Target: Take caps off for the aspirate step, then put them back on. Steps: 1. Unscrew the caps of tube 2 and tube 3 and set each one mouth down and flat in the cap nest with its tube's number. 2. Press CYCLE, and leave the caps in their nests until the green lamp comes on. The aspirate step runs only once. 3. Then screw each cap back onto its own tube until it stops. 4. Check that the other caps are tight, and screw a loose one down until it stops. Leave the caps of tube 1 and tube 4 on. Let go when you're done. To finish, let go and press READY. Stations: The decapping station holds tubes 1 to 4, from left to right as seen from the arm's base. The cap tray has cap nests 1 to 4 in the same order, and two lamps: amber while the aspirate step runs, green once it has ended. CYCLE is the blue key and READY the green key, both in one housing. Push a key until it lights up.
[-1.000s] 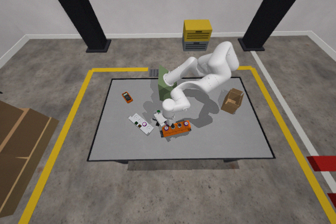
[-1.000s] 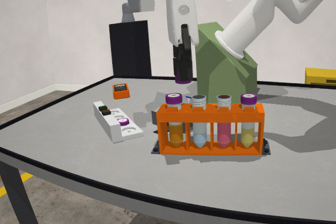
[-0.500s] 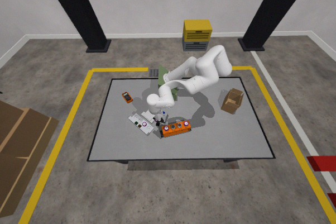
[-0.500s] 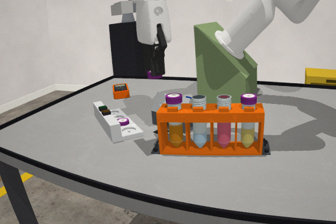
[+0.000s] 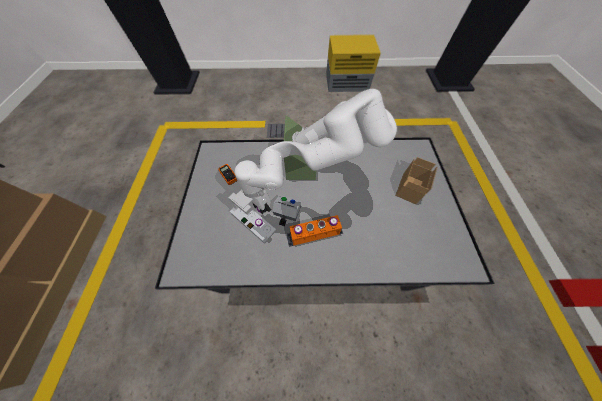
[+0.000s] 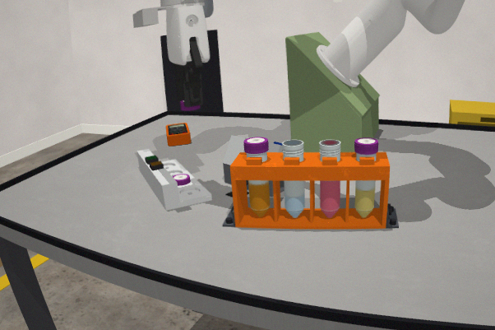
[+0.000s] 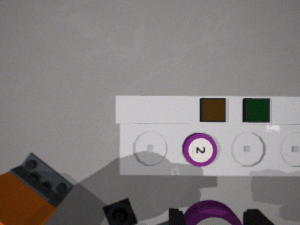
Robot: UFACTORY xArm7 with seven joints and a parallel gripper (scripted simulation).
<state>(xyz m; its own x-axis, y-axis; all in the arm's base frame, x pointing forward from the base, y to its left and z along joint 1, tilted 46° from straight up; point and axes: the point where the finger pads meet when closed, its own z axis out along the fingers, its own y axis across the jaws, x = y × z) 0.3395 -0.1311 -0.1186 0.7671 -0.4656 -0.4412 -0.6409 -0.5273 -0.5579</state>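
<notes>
Hand (image 6: 192,103) clamped on purple cap (image 6: 190,105)

Wrist view's bottom edge cuts off the purple cap (image 7: 210,213) — its number unseen — and the orange rack (image 7: 20,199)

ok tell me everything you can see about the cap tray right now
The cap tray is a long white block lying flat on the grey table, left of the orange tube rack. Along one side runs a raised strip with two square lamps, amber and green, both looking dark. Below it sits a row of round nests. One holds a purple cap marked 2; the three other nests visible in the wrist view hold nothing. The gripper, shut on another purple cap, hangs above the tray.
</notes>
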